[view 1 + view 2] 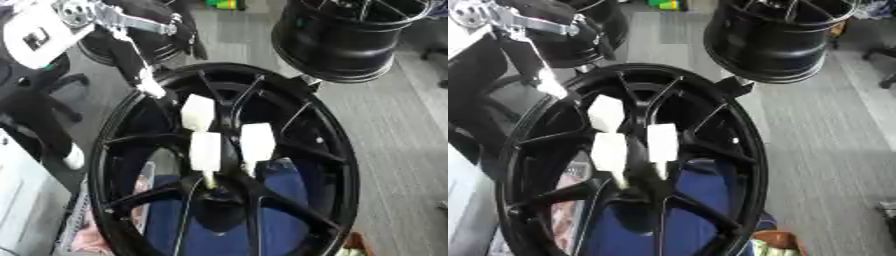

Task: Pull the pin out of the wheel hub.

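wheel hub [332, 165] stands tilted, open face up for access | left hand [219, 140], black fingers open, hovers empty near the wheel rim | right hand not in view
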Robot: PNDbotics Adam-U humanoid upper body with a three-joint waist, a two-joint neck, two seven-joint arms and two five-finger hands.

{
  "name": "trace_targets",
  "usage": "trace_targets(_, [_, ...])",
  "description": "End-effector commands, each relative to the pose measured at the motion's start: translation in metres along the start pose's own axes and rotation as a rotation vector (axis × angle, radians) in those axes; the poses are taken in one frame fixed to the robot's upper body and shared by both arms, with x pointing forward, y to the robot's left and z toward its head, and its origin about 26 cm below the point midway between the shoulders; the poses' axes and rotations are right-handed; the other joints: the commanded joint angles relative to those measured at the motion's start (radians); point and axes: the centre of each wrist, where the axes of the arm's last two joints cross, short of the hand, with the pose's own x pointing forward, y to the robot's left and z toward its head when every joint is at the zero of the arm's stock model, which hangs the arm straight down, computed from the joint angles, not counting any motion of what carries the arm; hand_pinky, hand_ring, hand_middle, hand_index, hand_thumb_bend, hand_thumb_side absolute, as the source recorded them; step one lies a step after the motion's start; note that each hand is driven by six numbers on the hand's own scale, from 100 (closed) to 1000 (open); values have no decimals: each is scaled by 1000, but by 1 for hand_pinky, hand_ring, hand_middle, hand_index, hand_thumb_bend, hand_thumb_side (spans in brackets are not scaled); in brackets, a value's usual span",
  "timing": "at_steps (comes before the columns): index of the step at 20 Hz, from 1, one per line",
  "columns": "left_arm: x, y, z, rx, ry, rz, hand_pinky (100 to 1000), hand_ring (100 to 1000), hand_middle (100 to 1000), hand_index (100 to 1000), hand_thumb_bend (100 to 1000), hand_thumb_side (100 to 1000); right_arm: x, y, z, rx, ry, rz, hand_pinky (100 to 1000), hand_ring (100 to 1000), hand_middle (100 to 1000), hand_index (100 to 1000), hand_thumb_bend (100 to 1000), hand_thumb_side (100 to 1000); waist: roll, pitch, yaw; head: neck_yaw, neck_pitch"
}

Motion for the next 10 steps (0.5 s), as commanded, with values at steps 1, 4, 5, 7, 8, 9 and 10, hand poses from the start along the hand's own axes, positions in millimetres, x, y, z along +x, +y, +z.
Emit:
trace_targets(1, [3, 12, 5, -155, -99, -122, 780, 787, 750, 877, 483, 526, 6, -5, -6, -112, 35, 69, 865, 721, 627, 765, 100, 315, -1, -17, 0, 0, 1])
trace_targets(4, [7, 11, 1, -158, -90, -90, 773, 777, 735, 868, 471, 551, 5, -4, -6, -114, 38, 69, 865, 721, 626, 764, 100, 320, 0, -20, 0, -1, 3])
trace_targets(5, [8, 11, 0, -159, -83, -75, 775, 778, 734, 867, 473, 555, 5, -4, -6, -115, 39, 69, 865, 721, 626, 764, 100, 320, 0, -21, 0, -1, 4])
trace_targets(7, [11, 10, -1, -165, -64, -47, 777, 778, 732, 866, 479, 572, 5, -4, -5, -117, 40, 69, 865, 721, 626, 764, 100, 322, 1, -24, 1, -1, 7])
trace_targets(8, [12, 10, -2, -167, -56, -33, 775, 775, 728, 865, 473, 576, 5, -4, -5, -117, 40, 69, 865, 721, 626, 764, 100, 322, 1, -25, 1, -1, 7])
trace_targets(9, [14, 9, -1, -168, -49, -18, 774, 775, 728, 866, 474, 577, 4, -4, -5, -117, 39, 70, 865, 721, 626, 764, 100, 324, 2, -26, 2, -2, 8])
trace_targets(10, [15, 10, -1, -167, -45, -7, 775, 775, 729, 867, 474, 578, 4, -4, -5, -116, 40, 70, 865, 721, 626, 764, 100, 328, 3, -27, 2, -3, 9])
